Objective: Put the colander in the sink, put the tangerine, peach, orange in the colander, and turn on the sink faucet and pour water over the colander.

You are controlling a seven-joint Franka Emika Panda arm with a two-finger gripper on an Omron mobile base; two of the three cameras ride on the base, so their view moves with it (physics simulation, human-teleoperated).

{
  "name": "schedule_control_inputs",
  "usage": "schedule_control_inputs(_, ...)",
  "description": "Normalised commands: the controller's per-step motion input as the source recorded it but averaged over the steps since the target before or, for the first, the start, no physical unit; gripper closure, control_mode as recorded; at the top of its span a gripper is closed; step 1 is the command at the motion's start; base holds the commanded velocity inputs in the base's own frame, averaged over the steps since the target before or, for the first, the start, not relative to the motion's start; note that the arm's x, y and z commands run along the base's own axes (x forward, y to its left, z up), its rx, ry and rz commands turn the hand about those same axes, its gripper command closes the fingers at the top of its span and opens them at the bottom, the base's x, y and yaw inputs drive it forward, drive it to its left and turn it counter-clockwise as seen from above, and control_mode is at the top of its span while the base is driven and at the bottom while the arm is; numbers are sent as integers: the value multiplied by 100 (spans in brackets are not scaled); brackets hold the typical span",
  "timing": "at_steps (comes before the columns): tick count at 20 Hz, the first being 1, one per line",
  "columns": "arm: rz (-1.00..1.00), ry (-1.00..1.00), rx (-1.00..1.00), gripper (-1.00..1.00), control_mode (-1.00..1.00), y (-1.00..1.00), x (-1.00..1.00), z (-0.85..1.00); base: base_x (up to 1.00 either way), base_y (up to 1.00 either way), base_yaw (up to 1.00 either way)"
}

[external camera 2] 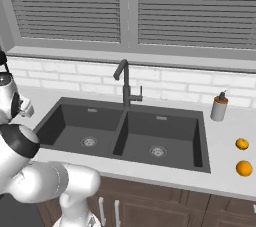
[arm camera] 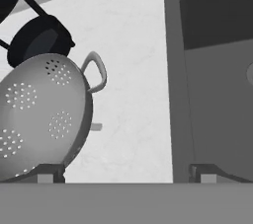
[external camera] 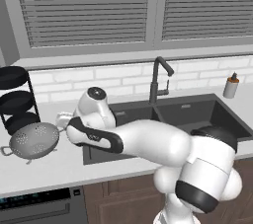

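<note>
The colander (external camera: 33, 140) sits on the counter (external camera: 59, 166) left of the sink (external camera 2: 75, 121), not yet moved. Gripper (arm camera: 126, 171) fingers stand apart, empty, beside it. Both basins are dry; two orange fruits (external camera 2: 244, 168) wait far right.

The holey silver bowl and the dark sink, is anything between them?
No, just bare pale countertop lies between the silver-grey metal colander and the dark grey sink in the hand view.

No readable text, labels or numbers anywhere
</note>
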Motion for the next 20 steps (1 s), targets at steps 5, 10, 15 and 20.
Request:
schedule_control_inputs(5, 0, 5, 0, -100, -100, 44, 22, -15, 0, 0, 0)
schedule_control_inputs(10, -1, 2, 0, -100, -100, 34, 8, -22, 0, 0, 0)
schedule_control_inputs(15, -3, 1, 0, -100, -100, 24, 1, -23, 0, 0, 0)
schedule_control_inputs(20, -3, 0, 0, -100, -100, 22, 3, -13, 0, 0, 0)
